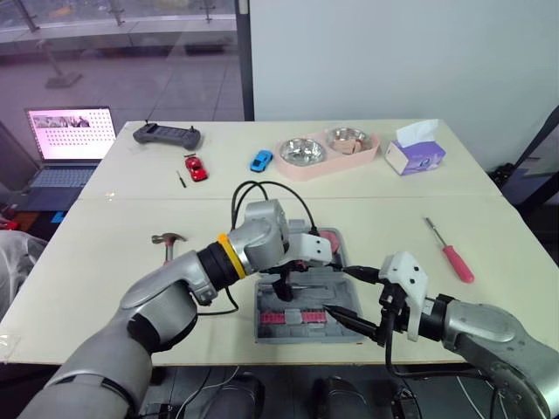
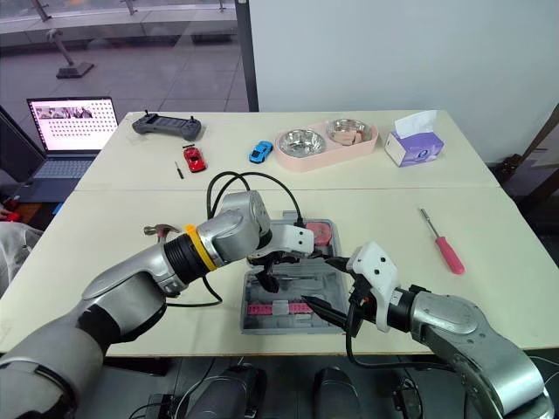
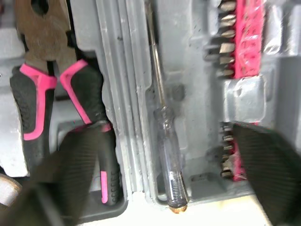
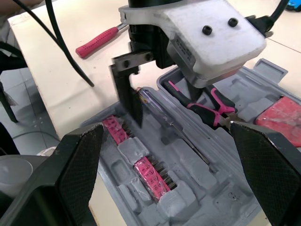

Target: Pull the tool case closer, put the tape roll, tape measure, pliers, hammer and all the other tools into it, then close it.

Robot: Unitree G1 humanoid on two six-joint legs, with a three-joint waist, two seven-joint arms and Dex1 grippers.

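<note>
The tool case [image 1: 288,333] lies open at lower centre of the head views, close to the front edge of the table [image 1: 105,262]. The left gripper [image 1: 286,292] hangs over the middle of the case with its two fingers spread and nothing between them. The right gripper [image 1: 337,291] sits at the case's right side, low in the frame, also spread wide and empty.

From the head we see little of the case's contents beyond a pink bit strip [image 1: 293,317] along its near side. The left wrist view makes the rest plain: pliers [image 3: 42,94] with pink-and-black grips lie in one recess, and a clear-handled screwdriver [image 3: 167,150] lies in the channel beside them, right under the gap between the fingers. The right wrist view shows the same two tools from the side, with one left finger hanging just above the screwdriver's handle; we cannot tell whether it touches. A red object [image 4: 287,117] sits in a far corner of the case; we cannot say what it is.

The hammer [image 1: 166,238] rests on the table at centre left, outside the case. A red-handled screwdriver [image 1: 454,257] lies well apart at centre right.

Along the top of the frame we see a laptop [image 1: 70,140], a controller [image 1: 166,135], two toy cars [image 1: 196,168], a pink tray [image 1: 327,166] with bowls and a tissue box [image 1: 415,155].
</note>
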